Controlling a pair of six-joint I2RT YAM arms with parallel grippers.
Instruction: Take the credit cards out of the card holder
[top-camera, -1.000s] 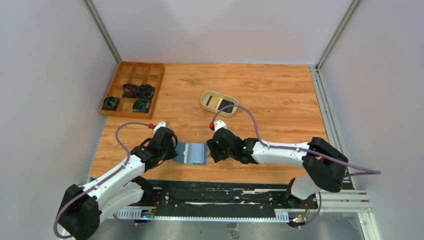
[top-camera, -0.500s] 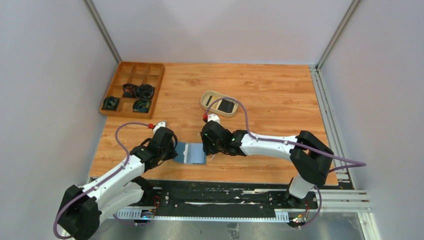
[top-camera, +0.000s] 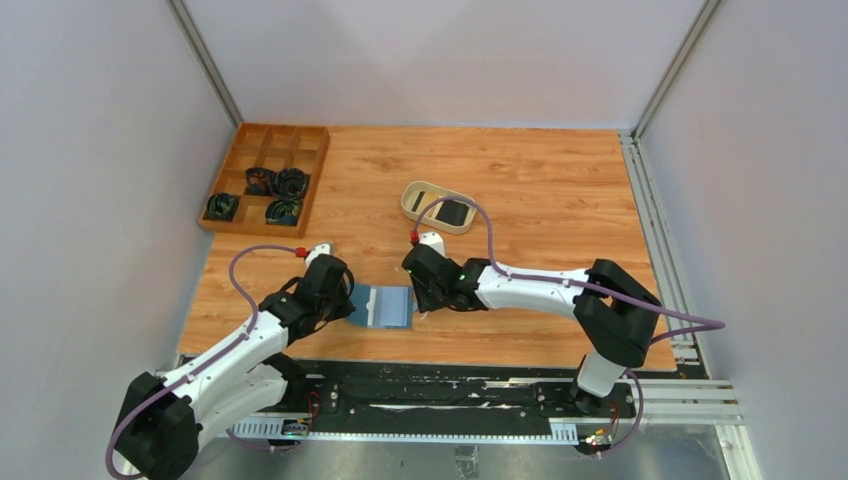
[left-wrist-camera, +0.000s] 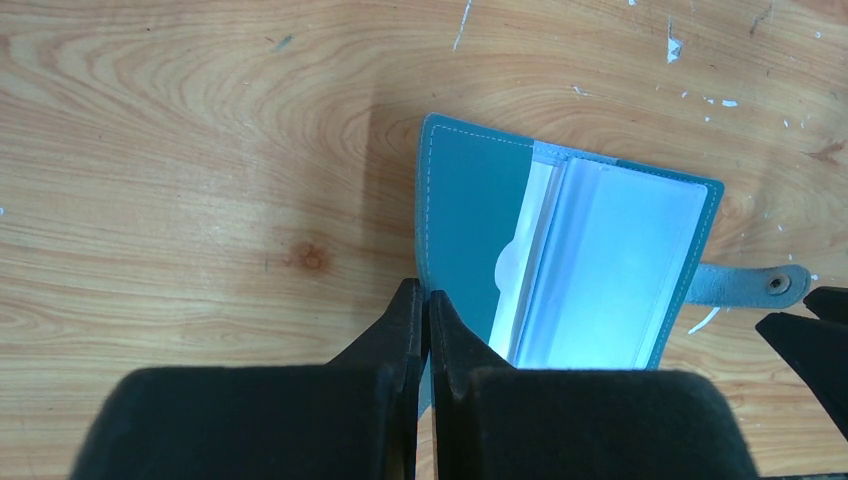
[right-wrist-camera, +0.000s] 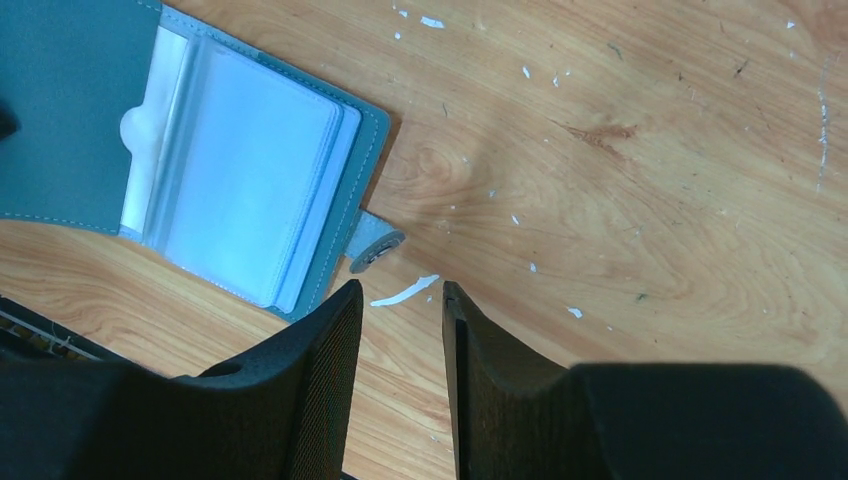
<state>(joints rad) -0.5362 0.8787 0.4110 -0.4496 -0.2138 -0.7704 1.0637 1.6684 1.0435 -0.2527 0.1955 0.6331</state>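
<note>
The teal-blue card holder (top-camera: 383, 306) lies open on the wood table near its front edge, with clear light-blue sleeves showing (left-wrist-camera: 600, 260) (right-wrist-camera: 240, 170). My left gripper (top-camera: 347, 307) (left-wrist-camera: 425, 297) is shut on the holder's left flap edge. My right gripper (top-camera: 421, 300) (right-wrist-camera: 403, 290) is open a little and empty, low over the table just right of the snap tab (right-wrist-camera: 375, 243). A black card (top-camera: 455, 212) and a tan-gold card (top-camera: 426, 201) lie in the beige oval dish (top-camera: 408, 196). I see no card in the sleeves.
A brown wooden compartment tray (top-camera: 283, 138) with several dark coiled items stands at the back left. White scraps (right-wrist-camera: 405, 292) litter the wood. A metal rail (top-camera: 650, 210) runs along the right; walls enclose three sides.
My right gripper has moved left, up to the holder's snap-tab side. The left gripper and the holder have stayed put.
</note>
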